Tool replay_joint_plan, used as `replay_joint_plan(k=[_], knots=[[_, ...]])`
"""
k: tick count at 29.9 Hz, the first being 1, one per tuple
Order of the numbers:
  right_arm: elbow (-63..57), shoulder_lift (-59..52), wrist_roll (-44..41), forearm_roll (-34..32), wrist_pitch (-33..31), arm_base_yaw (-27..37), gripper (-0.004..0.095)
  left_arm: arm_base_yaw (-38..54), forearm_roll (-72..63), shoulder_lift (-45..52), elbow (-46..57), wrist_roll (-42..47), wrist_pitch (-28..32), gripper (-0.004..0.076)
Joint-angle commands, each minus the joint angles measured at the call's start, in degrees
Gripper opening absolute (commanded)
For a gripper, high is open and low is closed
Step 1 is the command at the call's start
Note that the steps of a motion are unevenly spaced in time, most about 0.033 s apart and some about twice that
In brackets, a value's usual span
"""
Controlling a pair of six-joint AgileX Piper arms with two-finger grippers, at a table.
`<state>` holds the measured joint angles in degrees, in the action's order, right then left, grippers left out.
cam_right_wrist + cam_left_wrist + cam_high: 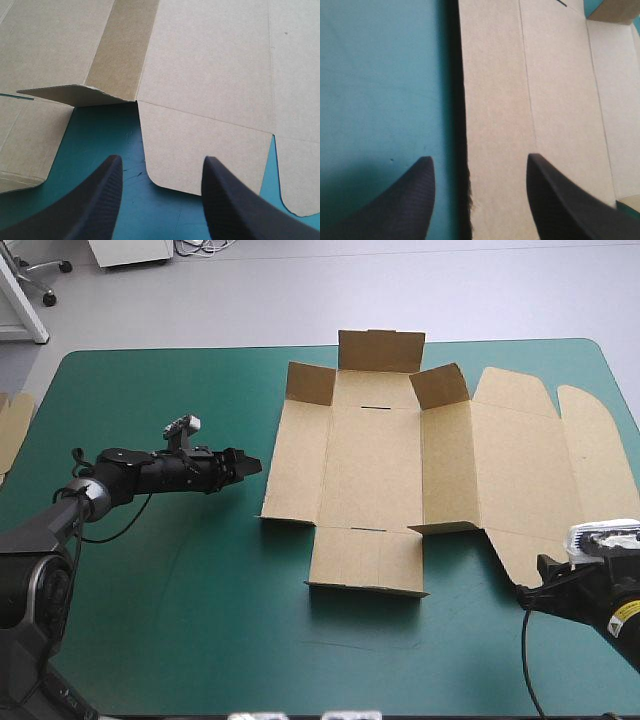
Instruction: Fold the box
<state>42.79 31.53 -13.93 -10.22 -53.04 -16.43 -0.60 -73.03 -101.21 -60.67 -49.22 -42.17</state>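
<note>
Teal-green cover (200,620), box (370,460) mostly flat — its edges are being straddled by left gripper (480,165) and right gripper (162,165), both spread, empty; wall pinch-and-lift likely needed next.

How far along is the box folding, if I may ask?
Barely begun: only the far flaps of the box stand up; the rest lies mostly flat. Nothing is gripped; left tool and right tool hover open at its edges. Walls remain to raise and tuck.
</note>
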Motion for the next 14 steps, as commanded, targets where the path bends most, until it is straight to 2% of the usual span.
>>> replay_joint_plan(k=[1,14], knots=[[1.8,0.6,-0.1,-0.7,2.4,0.1,0.0473,-2.3,-1.6,1.2,-1.6,-0.1,2.6,0.0398],[2.8,0.6,-0.1,-1.7,1.6,0.1,0.0473,-7.1,-6.0,-5.3,-1.6,-0.9,-0.3,0.0398]])
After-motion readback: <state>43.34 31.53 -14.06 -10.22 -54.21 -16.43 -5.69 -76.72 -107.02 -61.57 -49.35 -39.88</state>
